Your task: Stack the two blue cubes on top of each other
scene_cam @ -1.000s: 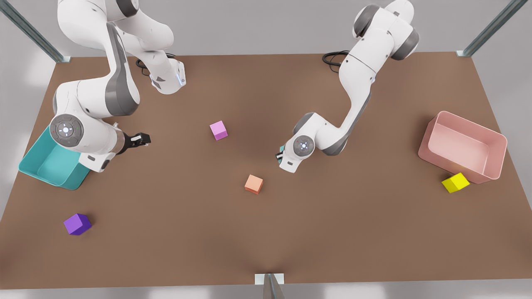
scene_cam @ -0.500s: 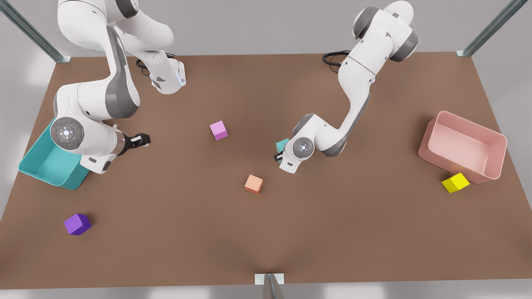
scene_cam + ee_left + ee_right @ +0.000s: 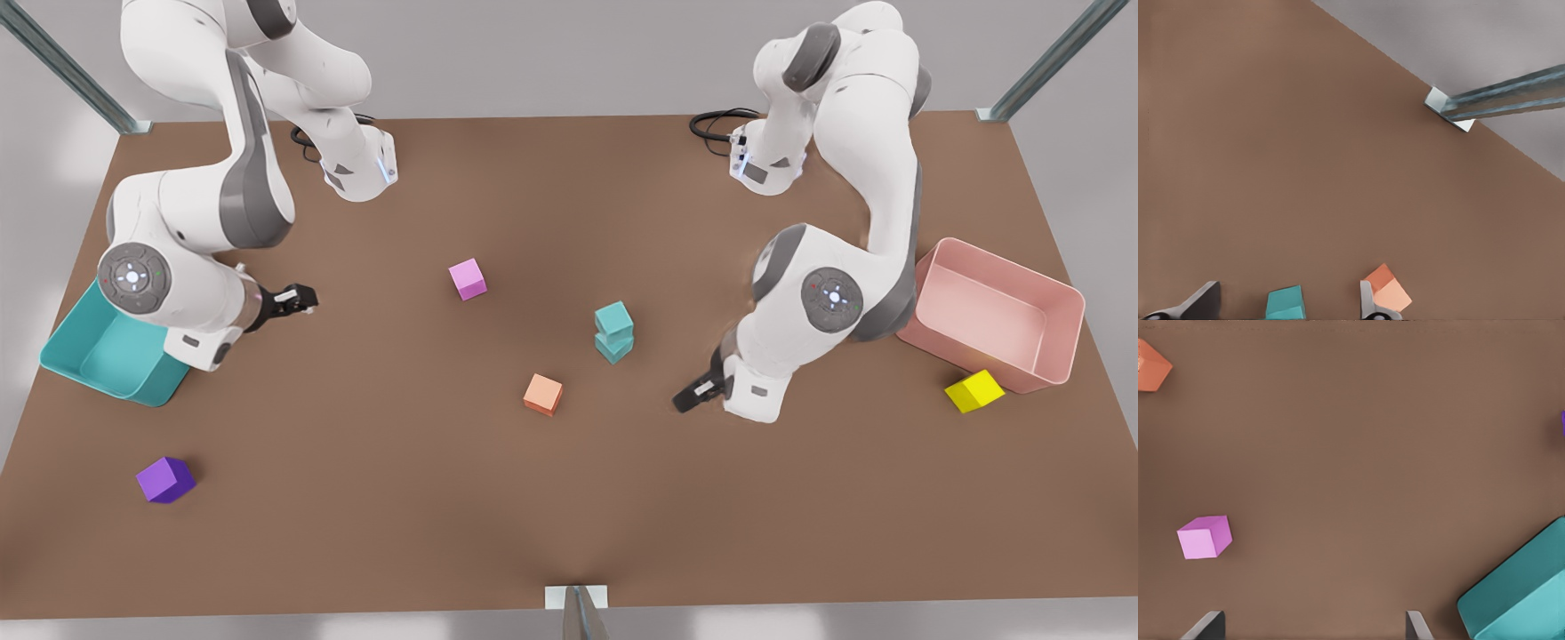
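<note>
Front view first: my left hand (image 3: 690, 399) hangs well above the tabletop (image 3: 569, 498), towards the front view's right of the blue stack and a little nearer the camera. It is empty. In the left wrist view its two dark, wedge-shaped fingers (image 3: 1201, 303) stand wide apart, with nothing between them but bare board and the stack farther off.

My right hand (image 3: 300, 299) waits well off to the front view's left of the stack, beside the teal bin (image 3: 116, 369). Its fingers (image 3: 1208, 627) are also spread wide and hold nothing.

The two blue cubes sit one on the other near the middle of the tabletop, free of both hands. The upper blue cube (image 3: 613, 317) rests squarely on the lower blue cube (image 3: 613, 348), so the stack's long axis is upright. The upper one looks turned slightly about that axis against the lower. Both are plain, matte, sharp-edged teal blocks.

Around the stack:
- An orange cube (image 3: 542, 394) lies near it, on the camera side and to the front view's left.
- A pink cube (image 3: 468, 278) lies to its left, farther from the camera.
- A purple cube (image 3: 165, 480) lies well apart, towards the left front corner.
- A yellow cube (image 3: 974, 391) touches or nearly touches the open, smooth-walled pink bin (image 3: 925, 293), far to the stack's right.

The tabletop is flat, matte brown board. Metal struts (image 3: 1049, 62) rise at its corners against plain grey walls.
</note>
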Available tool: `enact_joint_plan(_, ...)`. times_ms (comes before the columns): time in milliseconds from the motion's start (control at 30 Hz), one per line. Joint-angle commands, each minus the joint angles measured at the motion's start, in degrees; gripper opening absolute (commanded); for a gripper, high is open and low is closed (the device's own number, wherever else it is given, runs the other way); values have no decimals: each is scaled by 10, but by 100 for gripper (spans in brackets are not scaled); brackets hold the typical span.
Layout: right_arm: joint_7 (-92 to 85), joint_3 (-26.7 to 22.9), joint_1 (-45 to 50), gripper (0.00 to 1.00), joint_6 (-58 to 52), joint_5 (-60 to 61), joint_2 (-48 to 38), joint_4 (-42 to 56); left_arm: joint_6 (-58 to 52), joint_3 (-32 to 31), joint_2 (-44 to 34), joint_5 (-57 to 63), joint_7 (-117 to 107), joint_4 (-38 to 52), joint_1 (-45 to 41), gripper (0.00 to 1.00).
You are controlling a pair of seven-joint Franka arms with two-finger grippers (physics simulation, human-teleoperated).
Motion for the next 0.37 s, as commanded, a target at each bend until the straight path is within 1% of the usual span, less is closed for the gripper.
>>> enact_joint_plan(0,-14,0,0,100,-1,-4,0,9,-218,0,-54,46,356,-16,44,100)
enact_joint_plan(33,-14,0,-1,100,-1,-3,1,16,-181,40,-169,50,470,-160,41,100)
enact_joint_plan(67,-14,0,-1,100,-1,-3,1,16,-197,76,-190,48,474,-175,26,100)
enact_joint_plan(100,-15,0,-2,100,-1,-4,1,15,-237,78,-190,39,471,-172,18,100)
enact_joint_plan(333,-15,0,-4,100,-2,-4,1,15,-249,82,-189,38,470,-167,3,100)
